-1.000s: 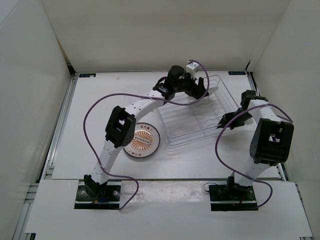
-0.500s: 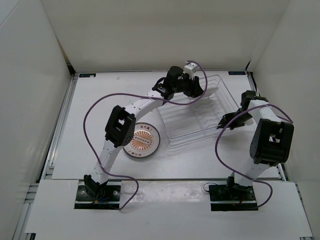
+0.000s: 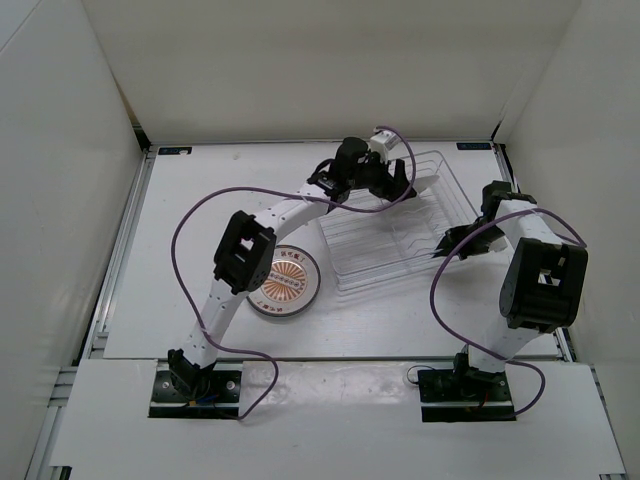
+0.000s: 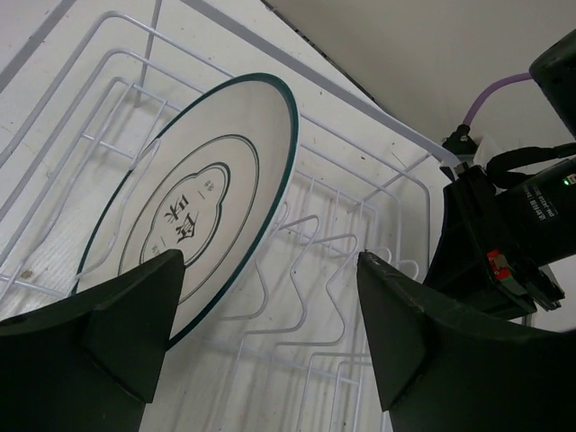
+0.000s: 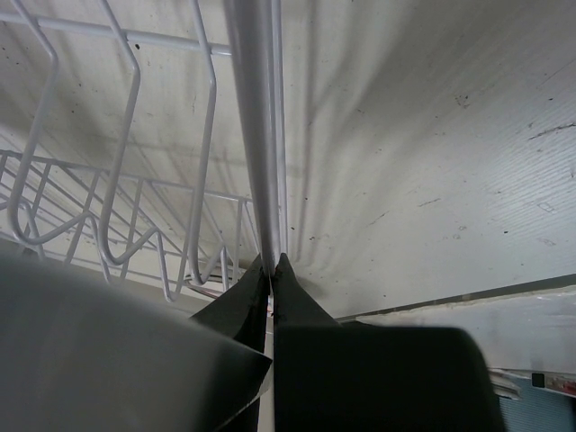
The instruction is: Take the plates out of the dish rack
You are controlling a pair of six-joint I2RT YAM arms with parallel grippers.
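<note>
- White wire ribs make up the dish rack (image 3: 385,245). One plate (image 4: 193,202), pale with a dark green rim and printed characters at its centre, leans tilted against the tines (image 4: 306,236) at the far end.
- The sunburst plate (image 3: 283,280) lies flat on the table (image 3: 180,220) just beside the rack's near-left corner, so I judge one of the two is out.
- The left gripper (image 4: 270,259) has its jaws spread wide, one finger on either side of the leaning plate's lower edge. Nothing is gripped.
- The right gripper (image 5: 272,265) is pinched closed on the rack's rim wire (image 5: 252,135), seemingly to steady it.
- The plate stands at a slant to the fingers. If the jaws close off-square on its thin, smooth rim, it could squirt sideways or drop flat onto the ribs.
- A lift begun before the plate clears the tines could catch and drag the rack. The thin rim wire might then slip from the right gripper's pads.
- Only the left wrist view shows the plate's face and how it sits between the fingers. Even there I cannot tell whether the nearer finger touches the plate.
- From above that plate is a pale sliver beside the wrist. Only that view shows the sunburst plate and how both arms are placed.
- The right wrist view alone shows the pinch on the rim.
</note>
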